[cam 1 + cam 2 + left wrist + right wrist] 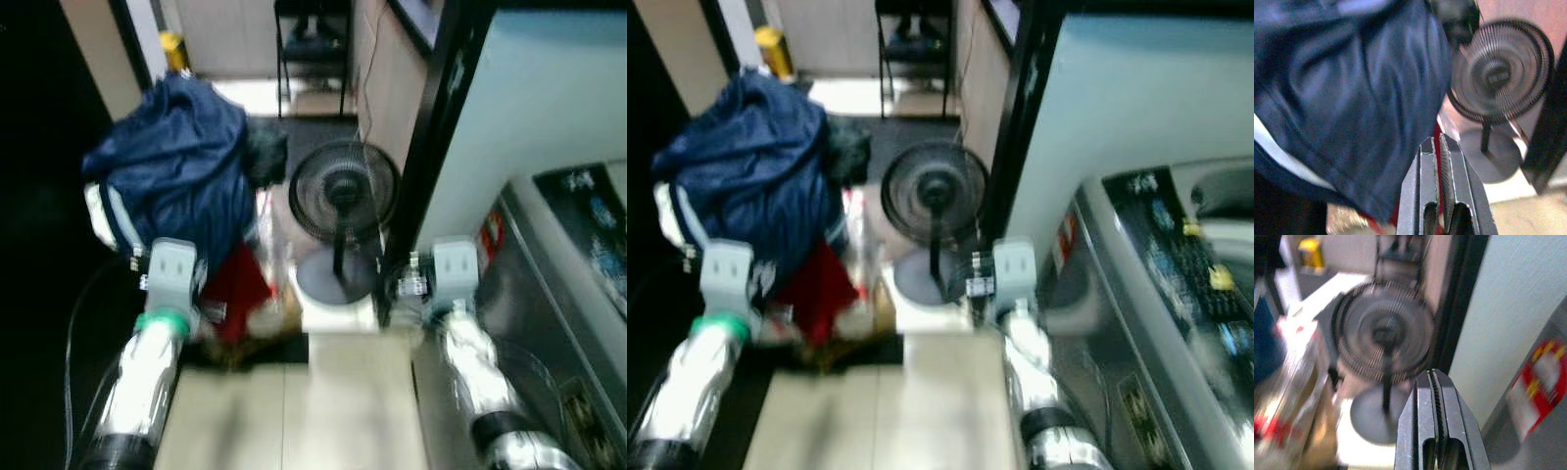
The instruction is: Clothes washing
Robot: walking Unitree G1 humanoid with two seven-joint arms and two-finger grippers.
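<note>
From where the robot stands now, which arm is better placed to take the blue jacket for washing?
Probably the left. The left gripper points at the blue jacket, right beside it on the robot's left. The right gripper faces the fan, near the washing machine.

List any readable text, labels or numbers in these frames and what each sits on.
None can be read.
Washing machine control panel: white and yellow markings, too blurred.
Red, yellow and white sticker on the washing machine front: print blurred out.
Floor fan hub badge: too blurred to read.
</note>
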